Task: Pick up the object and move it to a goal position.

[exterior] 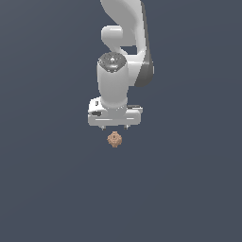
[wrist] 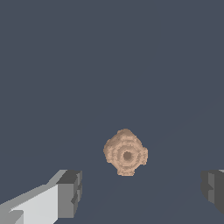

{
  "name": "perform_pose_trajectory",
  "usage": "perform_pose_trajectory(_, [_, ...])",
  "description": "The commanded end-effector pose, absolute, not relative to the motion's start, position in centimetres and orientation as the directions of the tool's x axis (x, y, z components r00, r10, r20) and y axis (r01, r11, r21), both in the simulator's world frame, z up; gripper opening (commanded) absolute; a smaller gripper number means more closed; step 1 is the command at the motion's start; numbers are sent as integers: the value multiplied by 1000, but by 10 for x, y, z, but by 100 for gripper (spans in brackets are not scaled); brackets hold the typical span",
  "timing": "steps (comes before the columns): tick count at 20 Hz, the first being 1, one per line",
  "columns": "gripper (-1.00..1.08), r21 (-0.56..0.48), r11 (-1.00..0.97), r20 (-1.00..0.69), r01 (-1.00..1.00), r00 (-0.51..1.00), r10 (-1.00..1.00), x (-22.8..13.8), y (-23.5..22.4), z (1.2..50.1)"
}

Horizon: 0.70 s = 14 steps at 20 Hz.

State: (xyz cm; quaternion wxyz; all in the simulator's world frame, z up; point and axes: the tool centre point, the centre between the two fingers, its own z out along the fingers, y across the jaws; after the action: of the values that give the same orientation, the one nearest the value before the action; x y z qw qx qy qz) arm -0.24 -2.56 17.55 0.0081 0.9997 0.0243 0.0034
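**Tool spread wide above the tan lump**

Tool hangs at the end of the white arm, which drops in from twelve o'clock in the exterior view, and its fingers are parted wide with nothing between them. Look at the wrist view: one grey pad on its white finger sits off at about eight o'clock from the lump, the other pad way out at about four o'clock, and there's clear dark bench showing on both sides. No contact, no grip.

And the object? It's a tiny tan-orange knobbly ball, sitting on the slate-blue bench just at six o'clock from the tool in the exterior view, close under the short dark fingertips and lined up with the middle of the hand. In the wrist view the object shows ringed ridges with a small dark hollow facing the camera, and it lies between the lines of the two pads but beyond them. How much height separates tips and lump, I cannot tell.
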Motion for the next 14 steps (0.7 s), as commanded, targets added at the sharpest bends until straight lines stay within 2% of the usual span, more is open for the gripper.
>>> perform_pose_trajectory(1, [100, 17, -997, 5, 73, 997, 73, -3, -26, 172])
perform_pose_trajectory(14, [100, 15, -941, -3, 338, 941, 338, -11, -31, 139])
